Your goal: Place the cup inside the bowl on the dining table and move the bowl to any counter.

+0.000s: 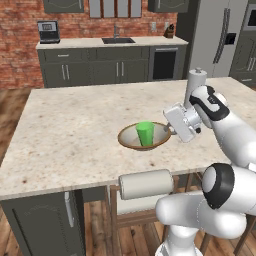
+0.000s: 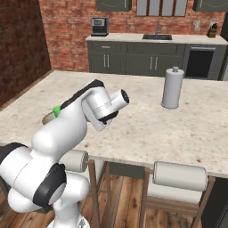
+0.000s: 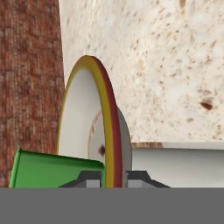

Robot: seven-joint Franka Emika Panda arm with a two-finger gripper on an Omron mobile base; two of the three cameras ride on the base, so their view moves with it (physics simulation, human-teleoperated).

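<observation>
The bright green cup [image 1: 145, 133] stands upright inside the tan-rimmed bowl [image 1: 131, 137] held up above the near part of the dining table [image 1: 75, 130]. My gripper [image 1: 169, 129] reaches in from the right and is shut on the bowl's right rim. In the hand view the bowl [image 3: 78, 118] appears edge-on, its rim pinched between the two fingertips [image 3: 89, 178] of the gripper [image 3: 113, 178]. The cup [image 3: 52, 168] lies at the lower left. In the right base view my arm hides most of the bowl [image 2: 46, 118], and a sliver of the cup [image 2: 56, 110] peeks out.
A grey paper towel roll [image 1: 196, 85] stands on the table behind my wrist. Padded stools [image 1: 145, 184] are tucked under the near edge. The counter [image 1: 110, 44] with sink [image 1: 118, 40] and coffee machine [image 1: 48, 31] runs along the brick wall; a fridge [image 1: 220, 35] stands on the right.
</observation>
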